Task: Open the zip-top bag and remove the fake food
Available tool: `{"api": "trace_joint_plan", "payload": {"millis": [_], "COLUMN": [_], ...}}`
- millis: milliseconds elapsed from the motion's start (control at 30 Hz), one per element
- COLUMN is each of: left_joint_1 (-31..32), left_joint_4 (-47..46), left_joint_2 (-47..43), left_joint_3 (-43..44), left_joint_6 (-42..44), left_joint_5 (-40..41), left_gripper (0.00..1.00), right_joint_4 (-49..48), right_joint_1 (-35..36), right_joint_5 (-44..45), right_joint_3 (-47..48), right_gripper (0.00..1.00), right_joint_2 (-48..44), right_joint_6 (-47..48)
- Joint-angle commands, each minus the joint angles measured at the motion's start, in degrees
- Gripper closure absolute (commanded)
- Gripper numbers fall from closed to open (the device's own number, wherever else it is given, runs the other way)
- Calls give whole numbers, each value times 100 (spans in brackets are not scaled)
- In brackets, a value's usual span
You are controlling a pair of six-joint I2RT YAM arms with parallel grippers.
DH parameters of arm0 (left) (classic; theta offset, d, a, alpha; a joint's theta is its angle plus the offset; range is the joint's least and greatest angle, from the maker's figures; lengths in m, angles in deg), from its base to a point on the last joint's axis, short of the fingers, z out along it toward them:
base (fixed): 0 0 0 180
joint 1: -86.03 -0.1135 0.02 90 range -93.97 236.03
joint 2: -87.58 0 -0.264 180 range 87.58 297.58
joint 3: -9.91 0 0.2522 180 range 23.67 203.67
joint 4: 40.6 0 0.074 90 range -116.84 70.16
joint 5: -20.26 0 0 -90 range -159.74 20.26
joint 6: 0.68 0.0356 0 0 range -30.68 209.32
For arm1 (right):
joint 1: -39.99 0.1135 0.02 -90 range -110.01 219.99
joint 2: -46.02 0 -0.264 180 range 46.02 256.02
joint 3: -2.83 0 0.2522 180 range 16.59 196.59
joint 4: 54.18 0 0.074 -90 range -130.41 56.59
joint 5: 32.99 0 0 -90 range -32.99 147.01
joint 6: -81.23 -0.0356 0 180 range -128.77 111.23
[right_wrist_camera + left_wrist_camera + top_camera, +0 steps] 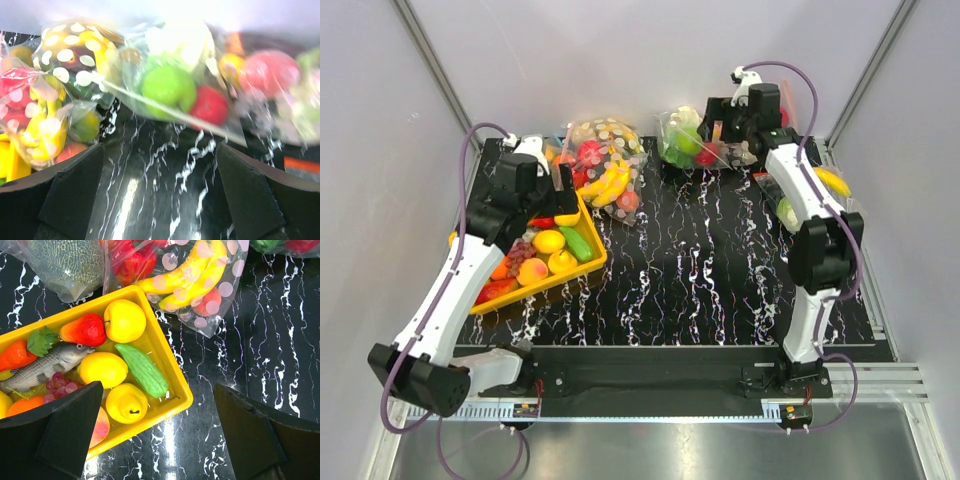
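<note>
The zip-top bag (688,140) lies at the back of the table, right of centre. In the right wrist view the bag (150,75) is blurred; its zip strip runs along the near edge. Through the plastic I see the fake food: a green apple (167,87), a red round fruit (210,105) and pale lettuce (185,45). My right gripper (160,195) is open just in front of the bag, well above the table, holding nothing. In the top view the right gripper (718,132) sits at the bag's right side. My left gripper (157,435) is open over the yellow tray's corner.
A yellow tray (175,385) of plastic fruit and a fish sits at the left. A bulkier dotted bag with bananas (605,165) lies behind it. A clear bag holding a melon (65,265) is at the far left. More bags (830,185) lie under the right arm.
</note>
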Motion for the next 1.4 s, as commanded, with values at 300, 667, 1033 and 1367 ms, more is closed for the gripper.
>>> {"api": "trace_joint_plan", "payload": {"millis": [300,667,1033,1367], "left_joint_1": [-86,-147,-174,-165], "left_joint_4": [-162,-92,-320,-628], "left_joint_2": [263,61,-62,219], "left_joint_3": [258,-128,-569,-287], "left_joint_6": [-2,-186,-388,-213], "left_joint_5": [25,183,25,-247], "left_gripper": [1,1,1,1], "right_joint_4": [-496,-839,-822,-534], "right_joint_1": [540,575,584,584], "right_joint_5": [-431,131,105,-483], "right_joint_3": [1507,2298,1913,1183], "right_gripper": [0,0,71,100], "right_joint_2": [1689,2631,2262,1007], "right_joint_6": [908,1233,1242,1251]}}
